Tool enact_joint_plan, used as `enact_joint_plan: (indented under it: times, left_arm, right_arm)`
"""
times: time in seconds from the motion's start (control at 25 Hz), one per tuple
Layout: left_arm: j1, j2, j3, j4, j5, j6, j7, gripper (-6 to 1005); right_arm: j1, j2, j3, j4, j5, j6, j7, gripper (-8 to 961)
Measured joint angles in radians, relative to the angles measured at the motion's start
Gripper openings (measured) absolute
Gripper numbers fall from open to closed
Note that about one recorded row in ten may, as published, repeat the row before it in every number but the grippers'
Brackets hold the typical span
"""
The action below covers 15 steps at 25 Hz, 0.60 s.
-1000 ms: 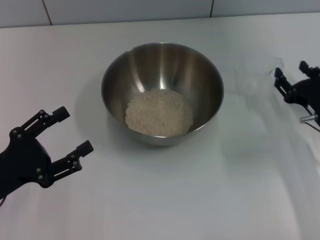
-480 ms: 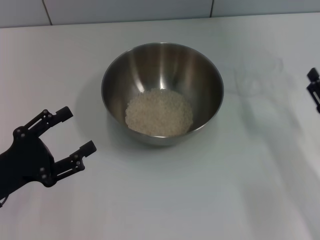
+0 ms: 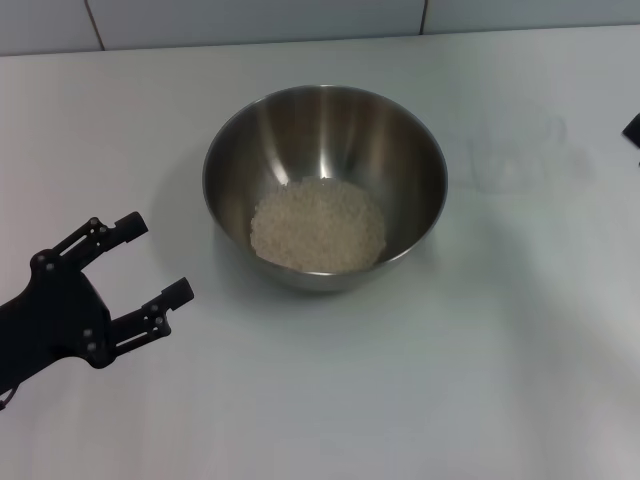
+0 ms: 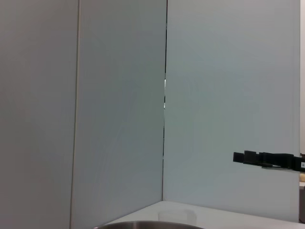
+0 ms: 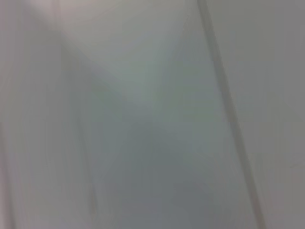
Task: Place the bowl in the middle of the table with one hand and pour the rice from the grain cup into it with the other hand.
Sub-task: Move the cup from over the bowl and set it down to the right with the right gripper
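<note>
The shiny steel bowl stands in the middle of the white table, and a round heap of rice lies in its bottom. To the bowl's right the clear grain cup stands on the table, faint against the white, with nothing gripping it. My left gripper hovers at the near left, open and holding nothing, a hand's width from the bowl. Only a black tip of my right gripper shows at the right edge, apart from the cup. In the left wrist view the bowl's rim and the cup show low down, with the right gripper farther off.
White wall panels run along the table's far edge. The right wrist view shows only blurred white surfaces.
My right gripper has drawn back to the right, away from the cup, until only its tip remains in the head view. The left gripper has barely shifted.
</note>
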Motion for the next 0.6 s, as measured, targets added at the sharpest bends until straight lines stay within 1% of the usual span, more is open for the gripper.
enact_joint_plan:
  times: [0.12, 0.28, 0.4, 0.44, 0.48, 0.52, 0.6]
  left_arm:
    - [-0.004, 0.001, 0.001, 0.001, 0.000, -0.002, -0.002, 860]
    - [-0.011, 0.002, 0.004, 0.004, 0.001, -0.004, -0.016, 859]
    - [-0.020, 0.003, 0.004, 0.024, 0.020, -0.011, -0.054, 859]
    - [-0.023, 0.003, 0.004, 0.035, 0.029, -0.015, -0.069, 859]
    - [-0.026, 0.004, 0.004, 0.047, 0.037, -0.020, -0.085, 859]
    - [-0.029, 0.004, 0.004, 0.058, 0.045, -0.024, -0.100, 859]
    - [-0.034, 0.005, 0.004, 0.076, 0.058, -0.030, -0.125, 859]
  right_arm:
    - [0.045, -0.021, -0.150, -0.100, 0.002, -0.029, 0.075, 644]
    - [0.097, -0.031, -0.340, -0.193, 0.002, -0.037, 0.135, 644]
    - [0.123, -0.035, -0.437, -0.234, 0.003, -0.040, 0.163, 645]
    - [0.130, -0.035, -0.461, -0.247, 0.004, -0.041, 0.166, 645]
    - [0.140, -0.032, -0.505, -0.272, 0.004, -0.042, 0.168, 645]
    - [0.140, -0.032, -0.505, -0.272, 0.004, -0.042, 0.168, 645]
    - [0.145, -0.030, -0.545, -0.286, 0.004, -0.043, 0.167, 645]
